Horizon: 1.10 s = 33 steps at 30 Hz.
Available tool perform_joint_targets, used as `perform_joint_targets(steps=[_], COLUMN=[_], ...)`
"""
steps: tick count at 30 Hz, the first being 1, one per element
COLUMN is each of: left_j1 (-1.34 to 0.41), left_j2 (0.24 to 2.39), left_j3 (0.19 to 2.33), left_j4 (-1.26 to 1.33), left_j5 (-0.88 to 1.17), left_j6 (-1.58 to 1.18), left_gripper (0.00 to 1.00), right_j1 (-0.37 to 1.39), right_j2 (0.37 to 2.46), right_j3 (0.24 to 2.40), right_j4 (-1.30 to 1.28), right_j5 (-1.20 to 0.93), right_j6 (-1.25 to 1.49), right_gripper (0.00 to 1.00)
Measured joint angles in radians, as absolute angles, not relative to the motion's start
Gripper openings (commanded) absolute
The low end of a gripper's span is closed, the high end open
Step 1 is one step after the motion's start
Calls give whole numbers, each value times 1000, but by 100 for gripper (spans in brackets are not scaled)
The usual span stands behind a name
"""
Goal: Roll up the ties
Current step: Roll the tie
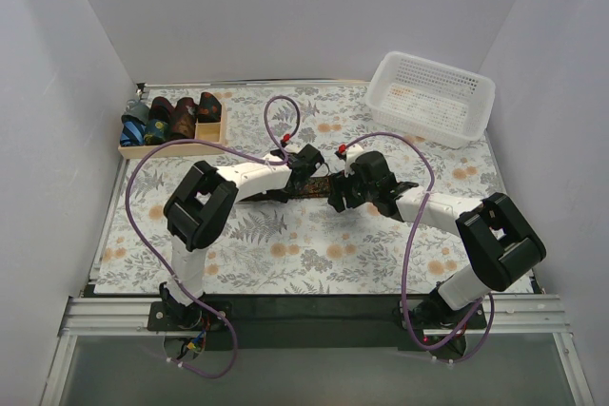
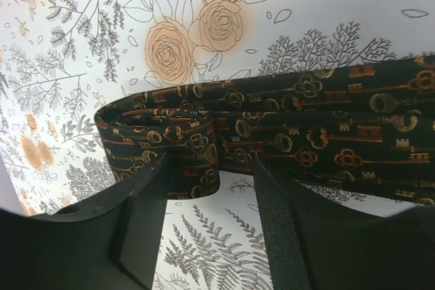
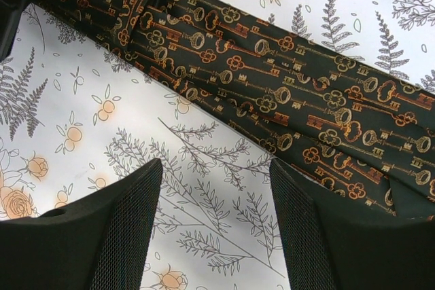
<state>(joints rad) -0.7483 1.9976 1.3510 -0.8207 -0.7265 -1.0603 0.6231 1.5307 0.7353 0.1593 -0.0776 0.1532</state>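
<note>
Setting: white-walled booth; the tabletop (image 1: 285, 244) wears a pale cloth printed with roses and ferns.
Tie look: the tie (image 2: 319, 134) is black-brown with small orange-gold keys, and one end is folded back on itself in a flat loop.
Tie place: mid-tabletop, lying flat between the two pincers.
Left arm: reaches toward the middle, wrist low; left pincer (image 2: 211, 164) spread, the folded end right at its fingertips.
Right arm: bent in from the right, wrist low; right pincer (image 3: 216, 168) spread, holding nothing; the tie runs slantwise just beyond its tips.
Back left: wooden tray (image 1: 143, 149) holding rolled ties (image 1: 176, 116).
Back right: white mesh basket (image 1: 428, 125).
</note>
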Motion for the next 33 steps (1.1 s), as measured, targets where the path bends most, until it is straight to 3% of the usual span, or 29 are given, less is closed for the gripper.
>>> perform_joint_targets(steps=[11,20,26,33], left_j1=[-748,-683,-392,-171], left_j2=[1876,1541,1318,1232], left_j3=[1350,1260,1014,776], left_j4=[-770,-605,-446,-308], left_j5=[-646,-490,-237,28], left_j6=[-1075,-1081,-1106,-1143], left_gripper=[84,88,90,93], right_j1=[623,624,650,691], right_j2=[1484,1428,1450,1534], right_j3=[722,728,811,896], right_j4=[156,151,126,130], right_j5=[-76,-104,-164,-221], right_j6=[153,127,91,89], right_gripper=[61,63,63,64])
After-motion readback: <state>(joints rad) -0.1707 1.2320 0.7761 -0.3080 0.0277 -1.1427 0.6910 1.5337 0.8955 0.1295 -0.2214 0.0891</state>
